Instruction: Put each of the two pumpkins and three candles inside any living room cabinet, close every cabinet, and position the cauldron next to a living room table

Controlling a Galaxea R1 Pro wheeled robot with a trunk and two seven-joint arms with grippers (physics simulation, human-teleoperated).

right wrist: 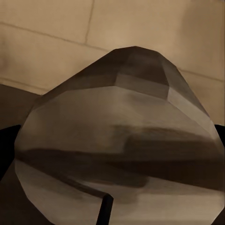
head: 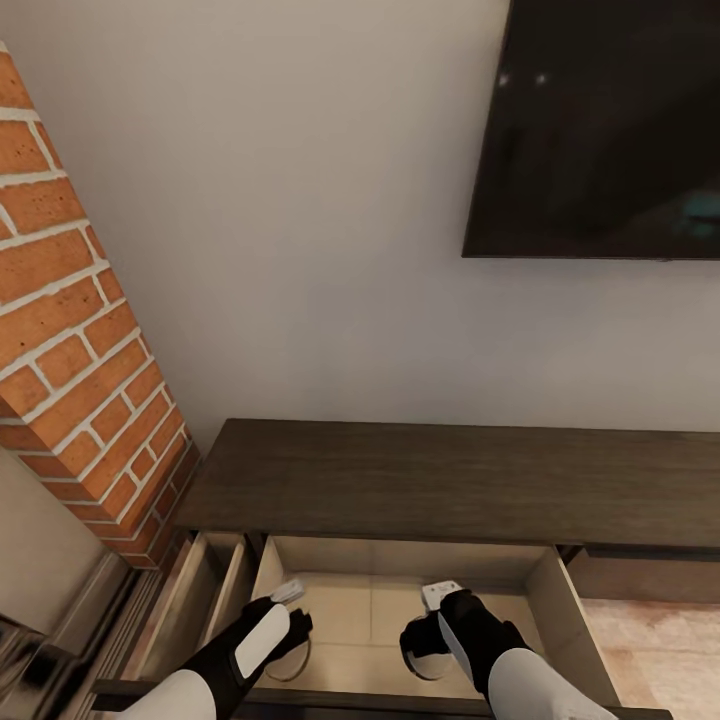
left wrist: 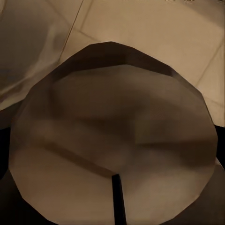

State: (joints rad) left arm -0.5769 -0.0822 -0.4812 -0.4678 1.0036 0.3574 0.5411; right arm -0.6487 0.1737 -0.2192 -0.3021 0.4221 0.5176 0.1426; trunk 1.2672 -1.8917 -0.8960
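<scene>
Dark wood cabinet (head: 450,480) below black screen (head: 600,130), drawer (head: 560,610) open, beige interior. Left gripper (head: 290,625) and right gripper (head: 425,640) inside drawer, each close to a faceted, pale, wick-topped candle (left wrist: 112,140); grip state indeterminate for both.

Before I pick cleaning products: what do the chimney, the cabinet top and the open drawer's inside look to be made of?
The chimney looks like rough matte red brick with pale mortar lines. The cabinet top seems dark brown wood or veneer, with faint grain streaks and a dull sheen. The open drawer's inside is smooth pale beige panelling, material unclear.
</scene>
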